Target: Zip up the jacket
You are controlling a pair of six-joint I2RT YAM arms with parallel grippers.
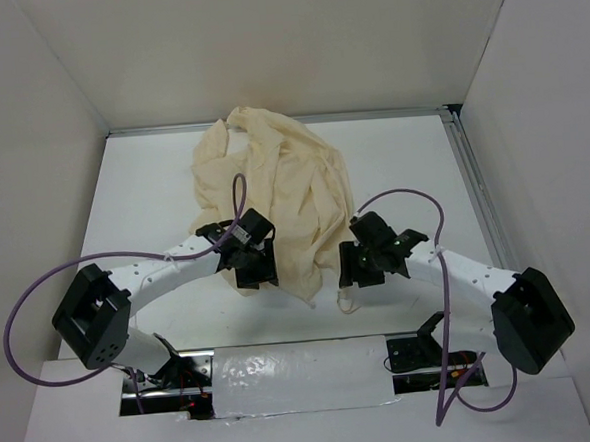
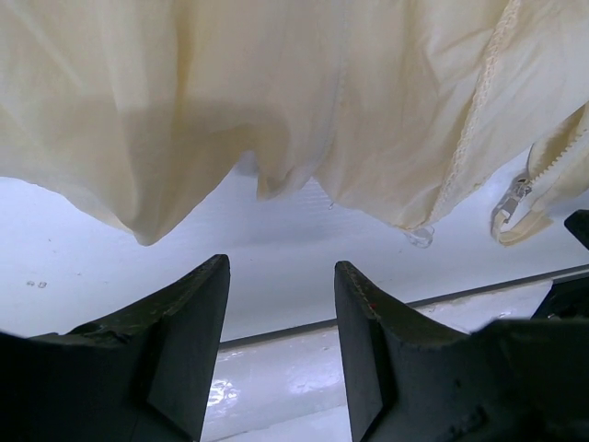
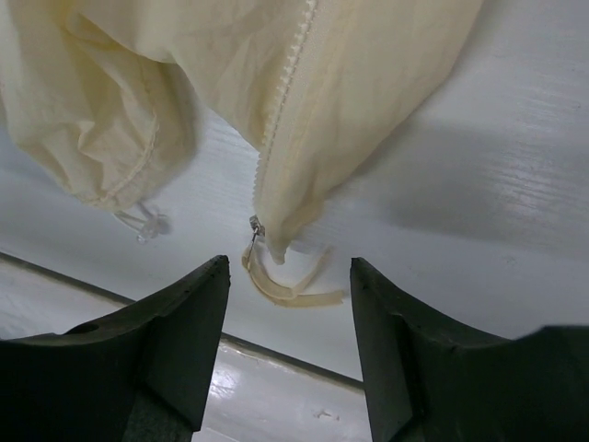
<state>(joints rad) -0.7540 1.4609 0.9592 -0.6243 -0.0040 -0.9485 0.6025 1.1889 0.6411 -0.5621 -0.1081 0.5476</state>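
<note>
Plainly, both sets of jaws stand apart with nothing between them. The left gripper (image 2: 281,269) hangs over bare table (image 1: 143,190), just short of the near hem (image 2: 147,226) of the jacket (image 1: 273,192). The right gripper (image 3: 289,267) is released too, and its gap lines up with the bottom end of the zip, where the slider (image 3: 252,226) hangs with its small pull beside a curl of loose tape (image 3: 290,295).

Further out, the teeth (image 3: 287,87) run up from the slider in a pale, slightly wavy line through the cloth. In the left wrist view the same toothed edge shows off to the right. I cannot tell whether the two halves are joined at the bottom.

From above, the jacket lies crumpled in a heap at mid-table between the two arms. It reaches toward the far wall, and its near hem is just in front of both grippers.

The cloth looks thin, light and limp, creasing everywhere, so it should weigh almost nothing. It will likely bunch, drag and slide on the smooth table rather than hold a shape. A pinch anywhere in the body would probably gather only loose folds. The better holds are likely the stiffer zip tape at the hem, to keep the track taut, and the slider's pull. The pull is small and may slip from wide pads.
</note>
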